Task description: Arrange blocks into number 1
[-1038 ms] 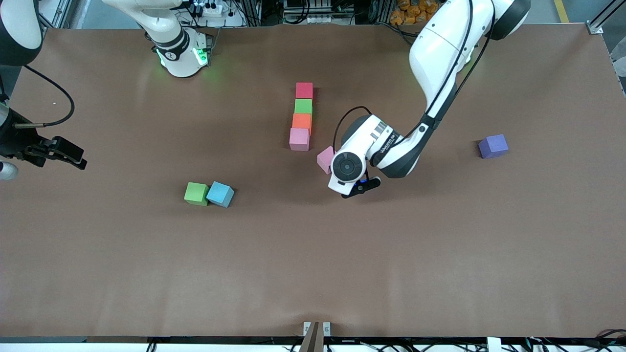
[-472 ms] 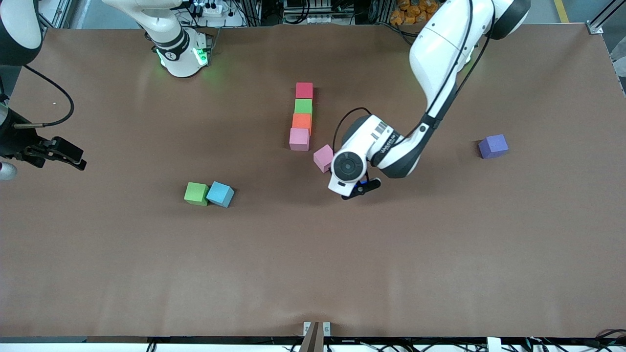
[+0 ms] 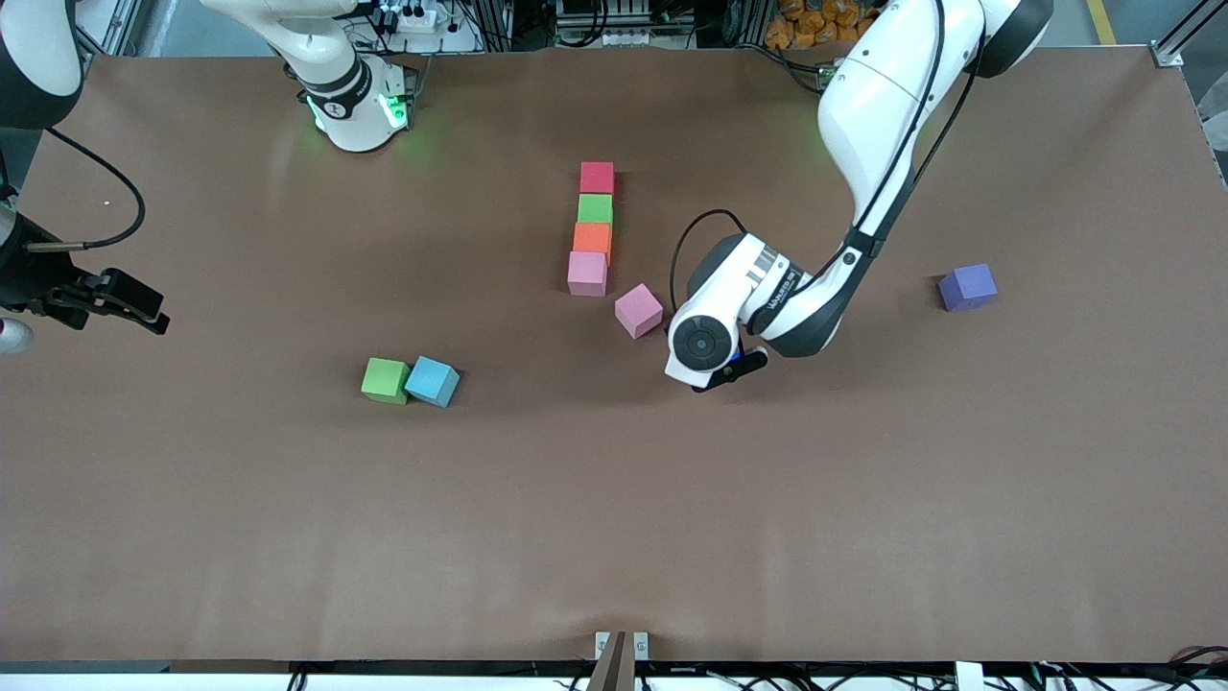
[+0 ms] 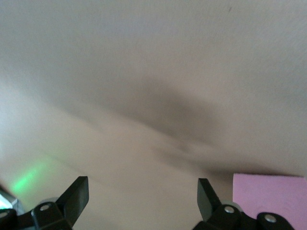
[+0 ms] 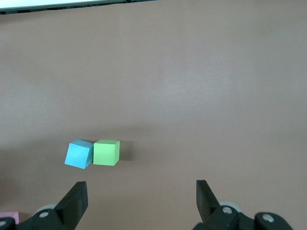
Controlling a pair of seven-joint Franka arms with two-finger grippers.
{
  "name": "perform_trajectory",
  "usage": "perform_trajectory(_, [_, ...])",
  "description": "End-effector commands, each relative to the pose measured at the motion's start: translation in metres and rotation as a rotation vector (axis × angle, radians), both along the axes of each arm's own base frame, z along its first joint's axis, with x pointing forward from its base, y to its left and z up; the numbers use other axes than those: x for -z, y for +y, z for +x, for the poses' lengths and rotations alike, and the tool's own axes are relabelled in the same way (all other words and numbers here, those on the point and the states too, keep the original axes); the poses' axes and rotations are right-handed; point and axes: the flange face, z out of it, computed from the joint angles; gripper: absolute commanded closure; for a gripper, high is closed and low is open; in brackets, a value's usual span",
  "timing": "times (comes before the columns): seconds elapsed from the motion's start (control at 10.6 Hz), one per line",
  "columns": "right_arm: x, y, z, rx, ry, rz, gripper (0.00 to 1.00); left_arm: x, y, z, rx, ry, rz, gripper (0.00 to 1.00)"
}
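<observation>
A column of blocks lies mid-table: red (image 3: 597,178), green (image 3: 595,208), orange (image 3: 592,237), pink (image 3: 587,274). A second pink block (image 3: 639,310) rests askew, a little nearer the front camera and apart from the column. My left gripper (image 3: 720,369) hovers low beside it, toward the left arm's end, open and holding nothing (image 4: 143,191); the pink block (image 4: 268,196) shows just outside one finger. A green block (image 3: 386,380) and a blue block (image 3: 432,382) touch each other toward the right arm's end. The right gripper (image 3: 125,302) waits open (image 5: 141,196), facing the blue (image 5: 79,154) and green (image 5: 106,152) blocks.
A purple block (image 3: 967,287) sits alone toward the left arm's end of the brown table (image 3: 614,518). The right arm's base (image 3: 355,106) stands at the table's back edge. A cable loops over the left wrist (image 3: 686,245).
The left gripper has slid away from the second pink block toward the left arm's end, leaving that block fully uncovered on the table. The right arm has not moved.
</observation>
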Motion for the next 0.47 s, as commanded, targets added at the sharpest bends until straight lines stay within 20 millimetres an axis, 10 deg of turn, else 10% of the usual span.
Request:
perform_trajectory(0.0, [-0.0028,-0.0022,0.0023,-0.004,-0.007,0.018,0.0,0.0002,0.0058,-0.0026,-0.04,0.052,-0.025,0.0])
perform_trajectory(0.38, [-0.0028,-0.0022,0.0023,-0.006,-0.007,0.018,0.0,0.0019,-0.0028,-0.0043,-0.084,0.084,-0.078,0.0])
